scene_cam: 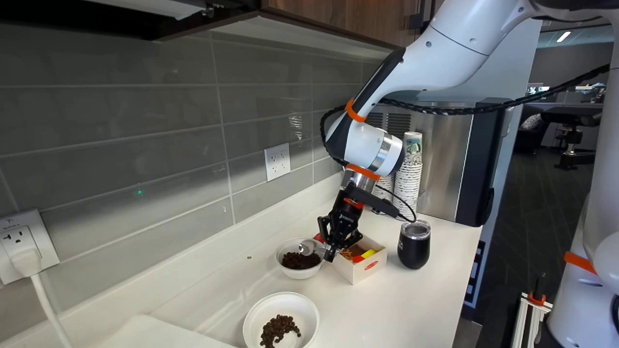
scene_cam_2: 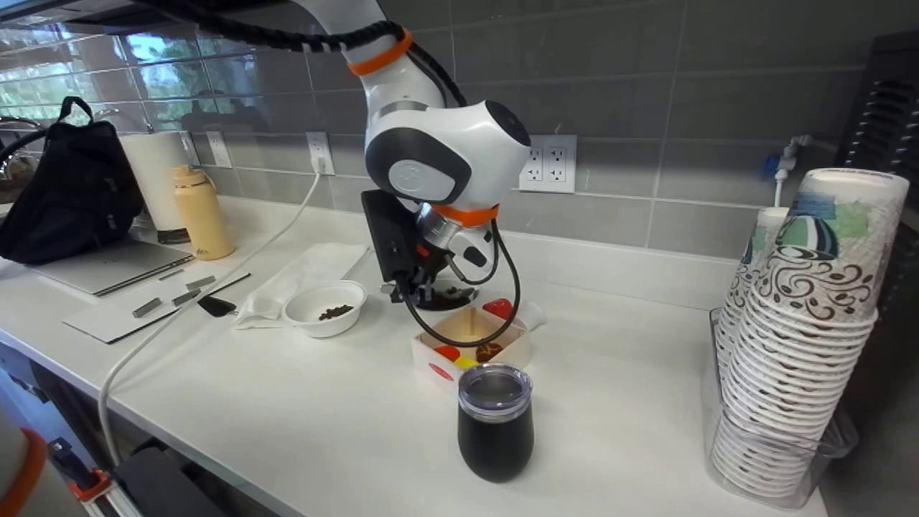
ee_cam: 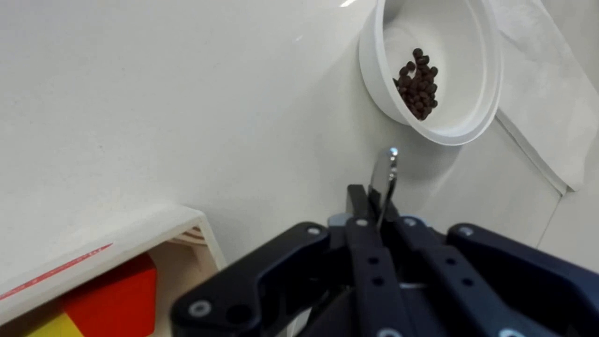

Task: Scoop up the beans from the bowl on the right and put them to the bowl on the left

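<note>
My gripper (scene_cam: 331,254) is shut on a metal spoon (scene_cam: 306,248). The spoon's head is over the far white bowl (scene_cam: 301,274), which holds many dark beans (scene_cam: 301,261); I cannot tell whether it touches them. The nearer white bowl (scene_cam: 305,302) holds a smaller pile of beans (scene_cam: 278,329). That bowl also shows in an exterior view (scene_cam_2: 323,329) and in the wrist view (ee_cam: 463,79), ahead of the fingers. In the wrist view the spoon's handle end (ee_cam: 384,175) sticks up between the fingertips (ee_cam: 372,201). The far bowl is out of the wrist view.
A wooden box (scene_cam: 370,271) with toy food stands beside the far bowl, close to the gripper. A black tumbler (scene_cam_2: 495,439) and stacked paper cups (scene_cam_2: 797,388) stand beyond it. A white napkin (ee_cam: 545,98) lies by the nearer bowl. The tiled wall (scene_cam: 169,208) runs along the counter.
</note>
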Robot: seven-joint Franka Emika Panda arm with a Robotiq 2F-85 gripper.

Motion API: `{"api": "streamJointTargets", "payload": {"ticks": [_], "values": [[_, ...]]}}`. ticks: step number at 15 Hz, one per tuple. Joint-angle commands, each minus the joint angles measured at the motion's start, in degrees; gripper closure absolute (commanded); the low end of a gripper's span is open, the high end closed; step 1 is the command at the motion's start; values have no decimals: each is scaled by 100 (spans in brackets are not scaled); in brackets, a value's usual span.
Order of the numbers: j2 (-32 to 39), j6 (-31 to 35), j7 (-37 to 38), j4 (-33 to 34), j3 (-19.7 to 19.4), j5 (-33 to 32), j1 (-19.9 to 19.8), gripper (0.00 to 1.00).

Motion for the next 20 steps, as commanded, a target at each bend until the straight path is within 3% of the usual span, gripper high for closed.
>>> {"api": "streamJointTargets", "payload": {"ticks": [1,11,20], "values": [[246,-220,395,324,39,-592,-12,99],[279,-144,1392,578,166,-2032,63,99],[527,-216,1483,748,369,-2283,111,99]]}}
